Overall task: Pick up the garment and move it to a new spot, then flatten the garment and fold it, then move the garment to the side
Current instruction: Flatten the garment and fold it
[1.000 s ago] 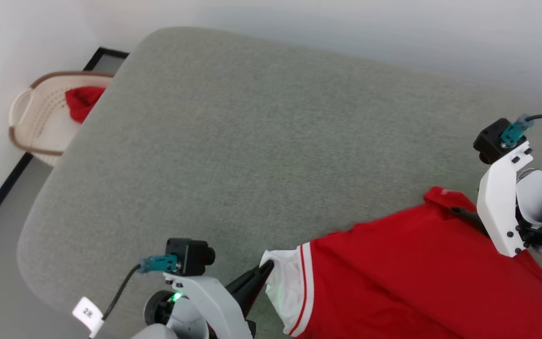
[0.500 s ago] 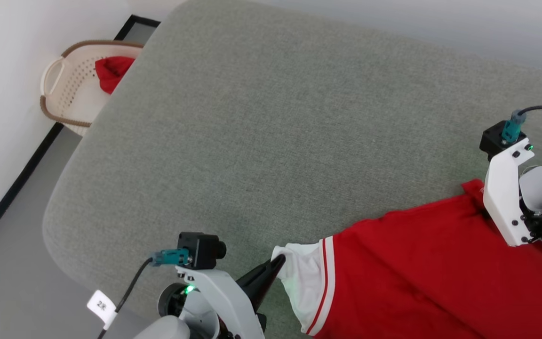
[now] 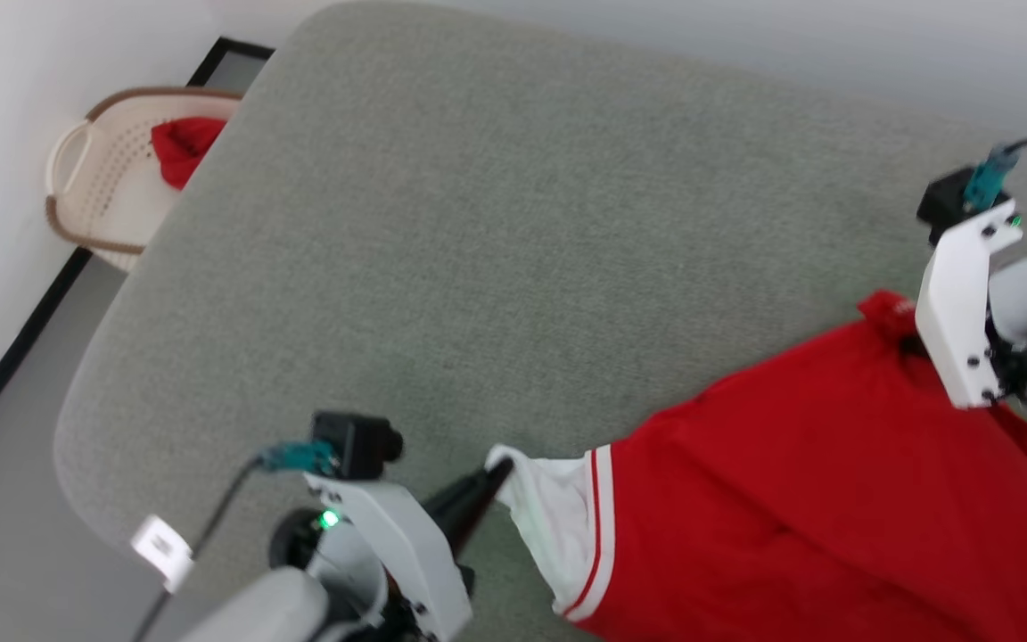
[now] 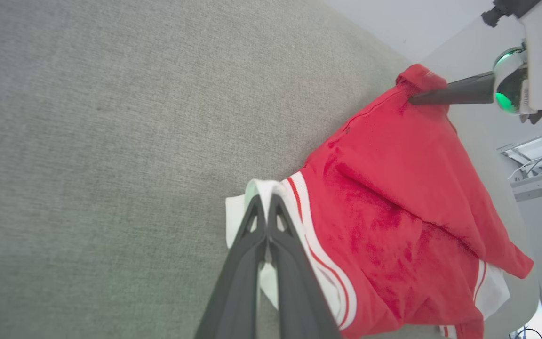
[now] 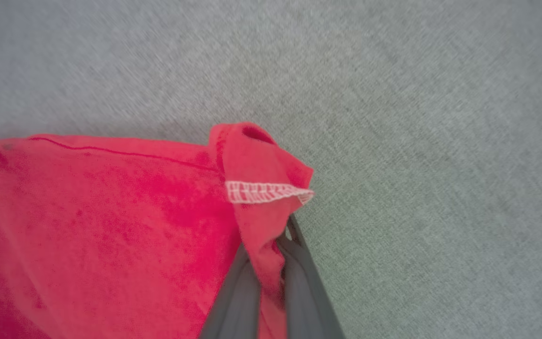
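Pick-up step: left tool [image 3: 497, 467] pinched shut on the white sleeve [image 3: 549, 526] of the T-shirt [image 3: 790, 499], right tool [image 5: 286, 235] clamped on a red corner [image 5: 257, 155]. Next, likely, both lift together, keeping the fabric taut.

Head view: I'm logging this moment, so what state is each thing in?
garment: partly spread, crumpled, pinched at two ends.
left gripper: shut on the garment, at its white sleeve.
right gripper: shut on the garment, at a red corner.
basket: holds a red cloth.
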Robot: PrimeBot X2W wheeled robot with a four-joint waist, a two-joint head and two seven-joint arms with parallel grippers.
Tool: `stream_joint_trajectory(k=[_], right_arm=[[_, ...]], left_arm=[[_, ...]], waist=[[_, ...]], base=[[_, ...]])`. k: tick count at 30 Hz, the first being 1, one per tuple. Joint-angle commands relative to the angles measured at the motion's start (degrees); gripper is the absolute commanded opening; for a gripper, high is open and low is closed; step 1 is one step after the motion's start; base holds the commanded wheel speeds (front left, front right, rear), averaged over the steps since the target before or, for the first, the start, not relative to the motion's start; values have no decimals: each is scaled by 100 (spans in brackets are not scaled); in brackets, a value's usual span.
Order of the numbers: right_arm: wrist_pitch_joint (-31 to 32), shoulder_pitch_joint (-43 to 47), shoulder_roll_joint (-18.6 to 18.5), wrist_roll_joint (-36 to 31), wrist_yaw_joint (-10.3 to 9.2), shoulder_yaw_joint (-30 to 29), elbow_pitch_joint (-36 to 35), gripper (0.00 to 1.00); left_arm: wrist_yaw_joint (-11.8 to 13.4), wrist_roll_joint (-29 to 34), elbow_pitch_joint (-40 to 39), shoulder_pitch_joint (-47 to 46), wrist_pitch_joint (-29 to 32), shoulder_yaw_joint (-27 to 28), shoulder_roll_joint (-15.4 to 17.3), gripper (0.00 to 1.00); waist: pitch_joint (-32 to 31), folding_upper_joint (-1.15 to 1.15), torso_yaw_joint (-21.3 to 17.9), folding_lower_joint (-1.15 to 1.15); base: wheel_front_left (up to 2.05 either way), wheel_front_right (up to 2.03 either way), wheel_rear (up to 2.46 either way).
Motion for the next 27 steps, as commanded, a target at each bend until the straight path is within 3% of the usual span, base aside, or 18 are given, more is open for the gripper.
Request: stream_joint_trajectory(k=[1,8,14,21,27], right_arm=[[-75,-163,28,125,-8,-54,-1,0],[-536,-552,179,366,-8,-348,145,0],[-1123,-988,420,156,-7,-647,563,0],[-1883,-1469,767,-169,-7,-1030,1160,0],[-2703,-1925,1201,-488,-7,-1379,1714,0]], left_arm=[[48,6,-131,-180,154,65,160,0],[177,86,-443,-1065,1015,345,941,0],[-62,201,15,-2395,1775,612,1374,0],[-517,571,1152,-3847,2259,547,1271,0],[-906,1044,2437,-5104,2076,552,1054,0]], waist=[[-158,0,-161,0],[-538,0,-498,0],[-844,0,-783,0],[-1049,0,-1105,0],[-1144,0,-1469,0]], base=[[0,0,0],[0,0,0],[0,0,0],[0,0,0],[0,0,0]])
